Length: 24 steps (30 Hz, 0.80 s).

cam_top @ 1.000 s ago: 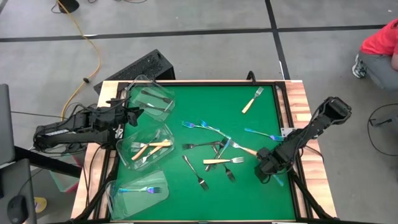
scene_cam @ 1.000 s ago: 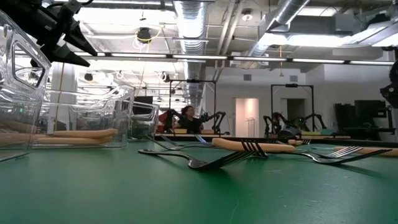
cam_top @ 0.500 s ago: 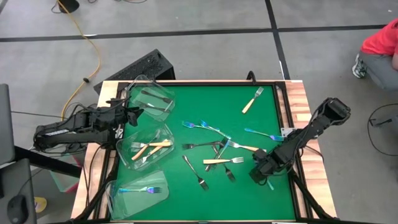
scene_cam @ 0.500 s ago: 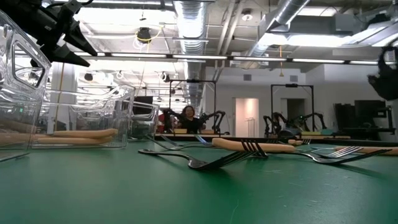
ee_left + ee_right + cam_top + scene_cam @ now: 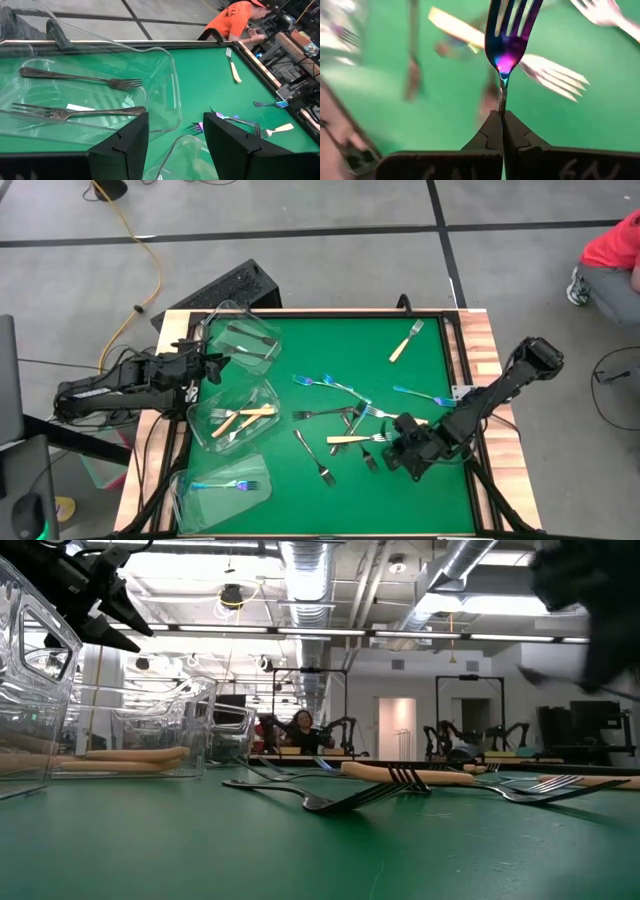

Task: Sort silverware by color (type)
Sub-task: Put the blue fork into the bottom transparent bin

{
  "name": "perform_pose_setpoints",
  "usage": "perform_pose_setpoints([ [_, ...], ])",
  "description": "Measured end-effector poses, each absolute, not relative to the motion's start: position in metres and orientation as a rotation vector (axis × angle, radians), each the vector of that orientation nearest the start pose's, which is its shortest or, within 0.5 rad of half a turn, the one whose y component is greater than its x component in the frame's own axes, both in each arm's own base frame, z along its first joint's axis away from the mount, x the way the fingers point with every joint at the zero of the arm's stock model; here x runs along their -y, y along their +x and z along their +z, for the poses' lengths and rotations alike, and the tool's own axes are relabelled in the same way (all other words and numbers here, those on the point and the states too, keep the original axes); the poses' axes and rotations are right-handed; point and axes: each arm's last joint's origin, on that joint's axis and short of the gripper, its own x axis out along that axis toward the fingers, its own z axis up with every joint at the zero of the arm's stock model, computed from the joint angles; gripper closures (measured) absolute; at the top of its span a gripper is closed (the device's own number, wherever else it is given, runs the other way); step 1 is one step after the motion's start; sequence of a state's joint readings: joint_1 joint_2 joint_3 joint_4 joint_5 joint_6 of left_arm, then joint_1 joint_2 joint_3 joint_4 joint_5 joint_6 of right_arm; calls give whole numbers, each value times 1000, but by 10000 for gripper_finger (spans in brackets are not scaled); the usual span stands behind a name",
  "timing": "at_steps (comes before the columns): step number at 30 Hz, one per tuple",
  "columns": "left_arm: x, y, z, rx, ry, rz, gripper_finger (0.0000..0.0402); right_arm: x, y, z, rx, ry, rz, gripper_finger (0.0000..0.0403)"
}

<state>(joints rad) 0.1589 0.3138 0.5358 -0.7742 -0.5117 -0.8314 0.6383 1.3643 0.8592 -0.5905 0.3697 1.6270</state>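
Clear plastic tubs on the left, sorting partly done

My left pincer (image 5: 213, 364) hovers open by the far tub (image 5: 268, 332), which holds two dark metal forks (image 5: 75, 77); the middle tub (image 5: 203, 413) has cream-handled forks (image 5: 245, 413), the near tub (image 5: 181, 482) one iridescent fork (image 5: 222, 485). About ten forks (image 5: 345, 420) still lie loose mid-surface (image 5: 330, 340), one cream-handled fork (image 5: 405, 340) far off. My right pincer (image 5: 501, 119), low at the near right, is clamped on an iridescent blue-purple fork (image 5: 510, 35).
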Motion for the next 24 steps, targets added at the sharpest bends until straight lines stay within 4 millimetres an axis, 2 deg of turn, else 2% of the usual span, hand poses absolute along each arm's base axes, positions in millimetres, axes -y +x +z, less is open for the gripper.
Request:
perform_pose_setpoints([
  [5,-26,71,249,-248,-681,838,230,-141,239,214,-747,909,-526,399],
  [10,-26,71,249,-247,-682,838,230,-144,286,206,-730,819,-466,399],
  [14,-26,71,249,-247,-682,838,230,-145,329,209,-717,737,-394,399],
  [19,-26,71,249,-249,-682,838,230,-142,383,218,-712,606,-297,399],
  [24,-26,70,248,-254,-681,840,230,-128,431,237,-682,496,-174,399],
])
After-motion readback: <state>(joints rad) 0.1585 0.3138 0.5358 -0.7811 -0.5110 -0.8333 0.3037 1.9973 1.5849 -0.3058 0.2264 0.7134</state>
